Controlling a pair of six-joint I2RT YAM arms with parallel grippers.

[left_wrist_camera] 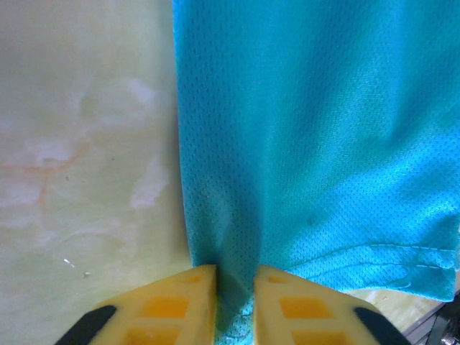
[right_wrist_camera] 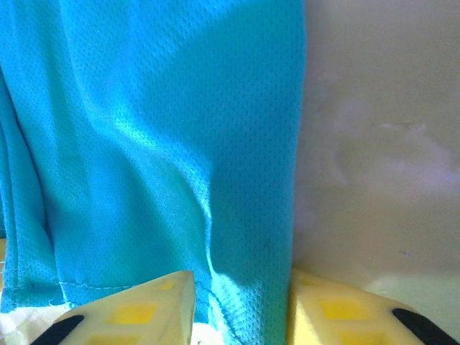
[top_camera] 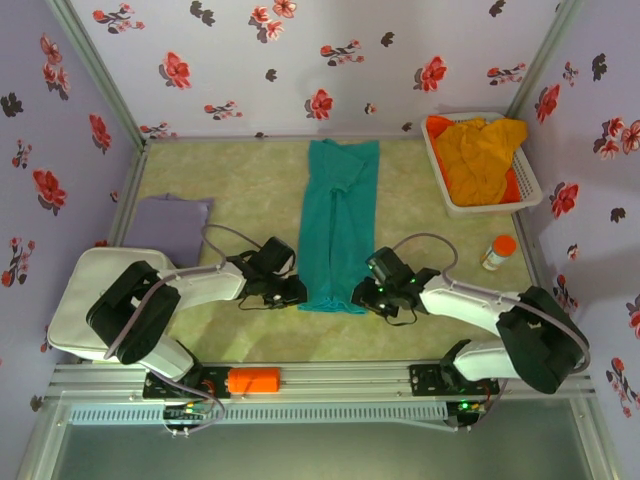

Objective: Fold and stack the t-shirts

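Observation:
A teal t-shirt point(top_camera: 340, 220) lies folded into a long narrow strip down the middle of the table. My left gripper point(top_camera: 295, 293) sits at its near left corner, closing on a bunched fold of the teal cloth point(left_wrist_camera: 302, 144) that fills the gap between the yellow fingers point(left_wrist_camera: 172, 302). At the near right corner my right gripper point(top_camera: 362, 297) straddles the teal edge point(right_wrist_camera: 165, 144). Its jaws are still apart, with a gap beside the left finger point(right_wrist_camera: 144, 309). A pale lavender t-shirt point(top_camera: 170, 225) lies folded at the left. Orange-yellow t-shirts point(top_camera: 480, 155) are piled at the back right.
A white slatted basket point(top_camera: 530, 195) at the back right holds the orange-yellow pile. A small orange-capped bottle point(top_camera: 498, 252) stands in front of it. An orange block point(top_camera: 252, 380) rests on the near rail between the arm bases. Flowered walls enclose the table.

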